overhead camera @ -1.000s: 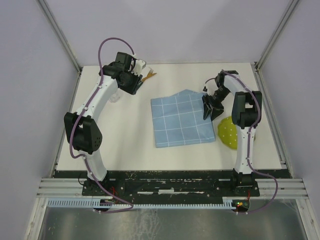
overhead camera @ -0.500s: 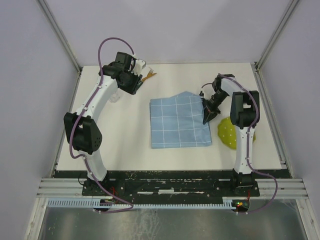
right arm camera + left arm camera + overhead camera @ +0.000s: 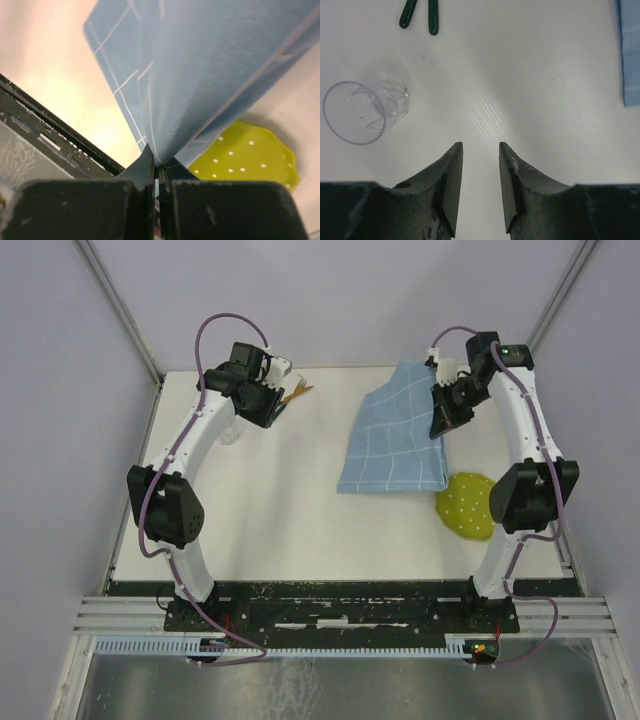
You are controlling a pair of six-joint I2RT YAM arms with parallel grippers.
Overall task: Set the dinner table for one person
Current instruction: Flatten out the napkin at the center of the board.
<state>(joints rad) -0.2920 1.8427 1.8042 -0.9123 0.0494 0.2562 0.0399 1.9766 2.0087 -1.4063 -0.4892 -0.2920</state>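
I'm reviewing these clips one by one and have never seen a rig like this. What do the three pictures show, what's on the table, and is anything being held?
The machine is two robot arms, a left arm and a right arm, fixed at the near edge of a white table. One picture looks down from above. The other two come from a camera on each wrist, looking past that arm's own fingers. On the table are a blue checked cloth, a yellow-green dotted plate, a clear cup and two dark green handles. The right gripper is shut on the cloth's edge, holding part of it up. The left gripper is open and empty.
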